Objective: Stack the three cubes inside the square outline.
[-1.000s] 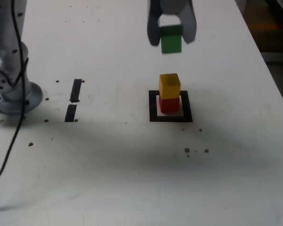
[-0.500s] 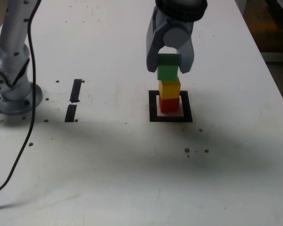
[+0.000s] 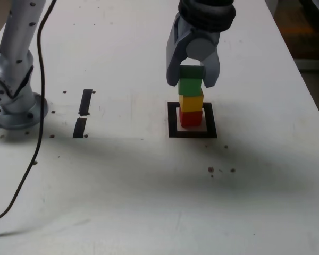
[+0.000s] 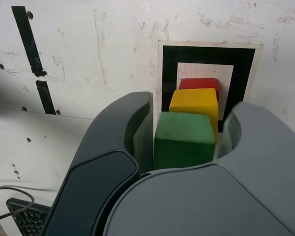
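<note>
Releasing the green cube [image 3: 191,85] is the step in hand, as I judge it. The cube sits on top of the yellow cube [image 3: 191,102], which sits on the red cube [image 3: 190,119], all inside the square outline [image 3: 173,121] on the white bench [image 3: 149,186]. The end effector [image 3: 192,79] hangs over the stack with its jaws on either side of the green cube. In the wrist view a slim gap shows beside the cube on one side, so the jaws look narrowly parted, barely off the cube; whether the other jaw touches it I cannot tell.

To do this well, the jaws should spread evenly and the arm lift straight up, so neither finger drags the top cube sideways.

The exterior view shows the whole tower upright, the arm's base [image 3: 13,101] at that view's left and two short black tape strips [image 3: 83,112] near it. The wrist view shows what that view cannot: the green cube [image 4: 184,140] sits slightly off-centre over the yellow cube [image 4: 195,104], with the red cube [image 4: 199,83] peeking out beyond.
</note>
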